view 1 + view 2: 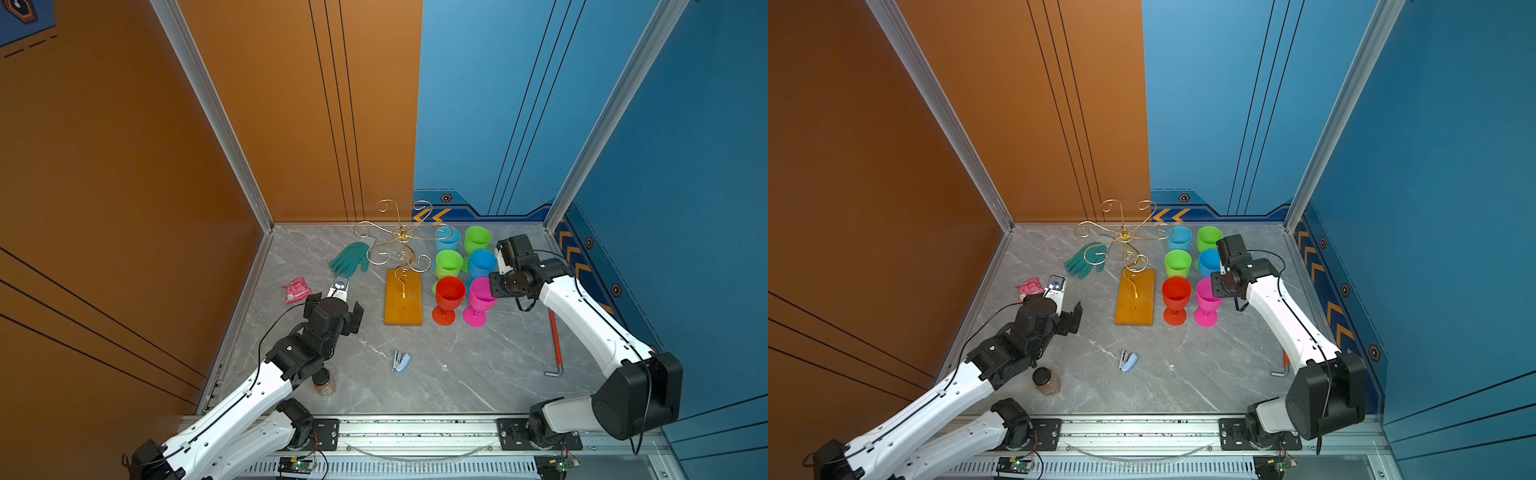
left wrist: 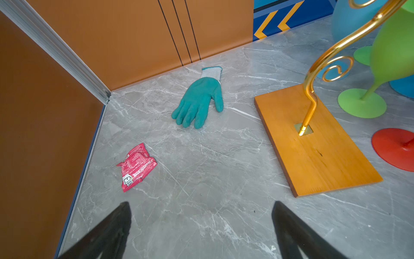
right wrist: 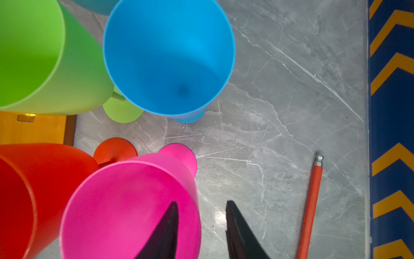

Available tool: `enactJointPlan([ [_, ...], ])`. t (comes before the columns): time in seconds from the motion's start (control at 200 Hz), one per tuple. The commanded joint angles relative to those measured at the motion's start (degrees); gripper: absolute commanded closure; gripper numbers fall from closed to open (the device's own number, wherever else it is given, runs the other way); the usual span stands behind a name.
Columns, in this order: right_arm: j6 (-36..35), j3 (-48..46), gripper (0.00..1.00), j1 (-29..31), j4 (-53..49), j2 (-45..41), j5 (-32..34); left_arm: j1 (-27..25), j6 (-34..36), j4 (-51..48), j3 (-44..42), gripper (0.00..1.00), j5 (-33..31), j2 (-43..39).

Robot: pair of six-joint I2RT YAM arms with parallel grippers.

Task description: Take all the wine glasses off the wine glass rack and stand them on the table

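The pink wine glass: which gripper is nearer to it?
Right. The right gripper straddles the rim of the pink wine glass; the left gripper hangs open to the left of the wine glass rack.

No legible text from my end. Pink packet [image 2: 136, 167] print too small. Yellow chevrons [image 3: 399, 150] on blue wall [image 3: 394, 112].

Glove [image 1: 351, 257], packet [image 1: 296, 289], stapler [image 1: 401, 360], jar [image 1: 1045, 380], hex key [image 1: 555, 345].

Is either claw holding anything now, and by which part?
Nothing is held. The right gripper straddles the rim of the pink glass, jaws open, not pinching; the left gripper hangs open.
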Motion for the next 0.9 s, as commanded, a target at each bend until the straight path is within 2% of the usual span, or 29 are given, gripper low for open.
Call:
enactJointPlan([
  [0.0, 0.0, 1.2, 0.54, -0.9, 0.6, -2.9, -0.8, 3.1, -0.8, 1.1, 0.1, 0.02, 3.1, 0.5],
  [0.32, -0.3, -1.7, 0.33, -4.7, 7.7, -8.3, -2.6, 11.2, -0.4, 8.3, -1.2, 0.02, 8.2, 4.9],
  [0.636, 2.7, -12.7, 0.12, -12.2, 24.8, -15.0, -3.0, 20.3, 1.6, 19.7, -3.5, 0.02, 11.9, 12.3],
  [0.896, 4.5, -24.0, 0.04, -17.8, 39.7, -15.7, -0.9, 23.6, 3.1, 32.1, -8.7, 0.02, 14.8, 18.1],
])
